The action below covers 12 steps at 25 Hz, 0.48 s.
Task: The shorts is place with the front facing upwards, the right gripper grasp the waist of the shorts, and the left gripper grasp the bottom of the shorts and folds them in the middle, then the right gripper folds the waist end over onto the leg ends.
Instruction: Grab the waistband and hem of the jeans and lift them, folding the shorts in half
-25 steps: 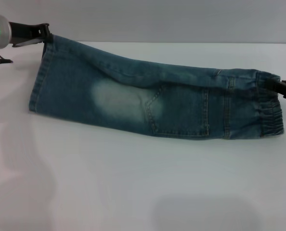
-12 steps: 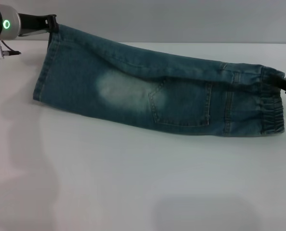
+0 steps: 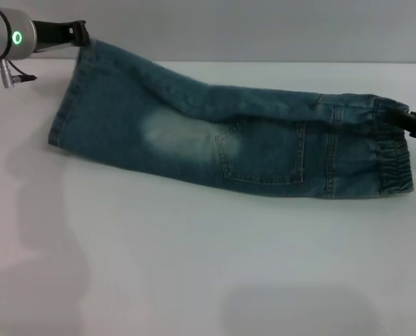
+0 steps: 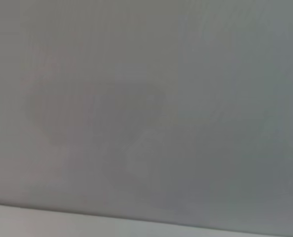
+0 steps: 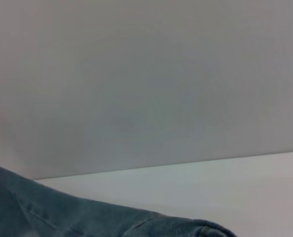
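Note:
The blue-green denim shorts [image 3: 264, 140] hang folded lengthwise between my two grippers, lower edge resting on the white table [image 3: 194, 266]. At the far left my left gripper [image 3: 80, 33] is shut on the raised top corner of the bottom hems [image 3: 62, 112], its silver arm and green light behind it. At the right edge my right gripper [image 3: 406, 120] is shut on the top of the gathered waist [image 3: 395, 159]. A pale thigh patch and a stitched pocket face me. The right wrist view shows a strip of denim [image 5: 62, 217]; the left wrist view shows only the grey wall and a strip of white table.
White tabletop [image 3: 208, 280] spreads in front of the shorts. A grey wall [image 3: 264, 28] stands behind the table's far edge. The right wrist view shows the same table surface [image 5: 225, 182] under the wall.
My left gripper has moved right and a little up, carrying the hem corner with it. The hem end has shifted right and the top fold bunches more. The right gripper has hardly moved.

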### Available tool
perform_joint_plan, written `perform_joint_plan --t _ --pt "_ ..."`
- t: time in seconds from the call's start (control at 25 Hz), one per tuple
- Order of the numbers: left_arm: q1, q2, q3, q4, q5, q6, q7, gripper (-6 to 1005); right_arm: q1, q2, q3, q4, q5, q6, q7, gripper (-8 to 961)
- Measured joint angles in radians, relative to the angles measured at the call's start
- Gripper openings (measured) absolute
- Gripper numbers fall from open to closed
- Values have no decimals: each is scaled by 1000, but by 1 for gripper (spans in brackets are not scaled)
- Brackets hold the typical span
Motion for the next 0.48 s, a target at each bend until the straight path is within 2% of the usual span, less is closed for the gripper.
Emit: perform_joint_plan --t 0.4,0.48 --pt "4 -24 5 9 -2 -74 0 219 0 0 0 1 0 -8 -6 29" --pt "5 -25 5 10 -1 -79 0 293 0 0 1 2 0 -10 -6 32"
